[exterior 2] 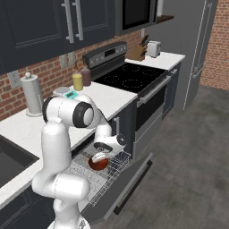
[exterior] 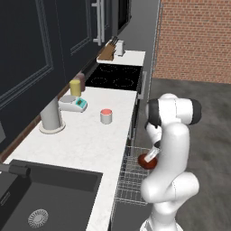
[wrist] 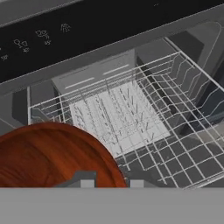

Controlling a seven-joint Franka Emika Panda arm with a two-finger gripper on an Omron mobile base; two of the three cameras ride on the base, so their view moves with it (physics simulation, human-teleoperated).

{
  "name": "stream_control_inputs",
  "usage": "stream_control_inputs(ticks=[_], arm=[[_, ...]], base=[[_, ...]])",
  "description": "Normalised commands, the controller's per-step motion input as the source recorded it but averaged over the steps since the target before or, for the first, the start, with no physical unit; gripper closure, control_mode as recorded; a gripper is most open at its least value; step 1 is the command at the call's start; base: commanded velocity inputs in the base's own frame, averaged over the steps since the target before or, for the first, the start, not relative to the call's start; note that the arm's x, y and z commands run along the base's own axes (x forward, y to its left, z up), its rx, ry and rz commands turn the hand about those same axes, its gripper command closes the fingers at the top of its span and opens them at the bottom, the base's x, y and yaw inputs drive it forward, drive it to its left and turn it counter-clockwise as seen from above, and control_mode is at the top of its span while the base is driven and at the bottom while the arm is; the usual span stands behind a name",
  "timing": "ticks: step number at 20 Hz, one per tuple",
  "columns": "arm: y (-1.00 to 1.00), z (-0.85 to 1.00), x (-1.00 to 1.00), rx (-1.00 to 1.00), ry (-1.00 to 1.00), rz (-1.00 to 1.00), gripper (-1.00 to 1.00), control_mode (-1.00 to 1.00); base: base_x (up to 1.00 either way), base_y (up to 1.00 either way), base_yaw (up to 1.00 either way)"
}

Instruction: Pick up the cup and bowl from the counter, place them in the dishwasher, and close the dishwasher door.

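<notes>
The small round bowl point(wrist: 48, 155) at lower left is glossy reddish-brown with darker wood-like streaks. The wire-grid rack point(wrist: 175, 144) is silver-grey. At centre, the short cylinder cup point(exterior: 106, 116) is pale grey-white, salmon-red inside, on the white marbled counter point(exterior: 85, 144).

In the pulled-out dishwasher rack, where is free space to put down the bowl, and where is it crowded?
The wire rack has bare grid to the right of the bowl and toward its far wall. The middle, with the upright tines, looks crowded. On the counter, the patch between the cup and the sink is bare.
</notes>
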Motion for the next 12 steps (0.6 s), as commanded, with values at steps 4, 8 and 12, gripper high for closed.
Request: stream_control_inputs(ticks=[4, 8, 12], arm=[[0.0, -0.27, 0.29, 0.0, 0.0, 0.09, 1.0, -1.0], [0.03, -0.26, 0.28, 0.0, 0.0, 0.08, 1.0, -1.0], [0.07, -0.29, 0.3, 0.0, 0.0, 0.07, 1.0, -1.0]], base=[[0.0, 0.0, 0.0], [0.0, 0.0, 0.0], [0.0, 0.0, 0.0]])
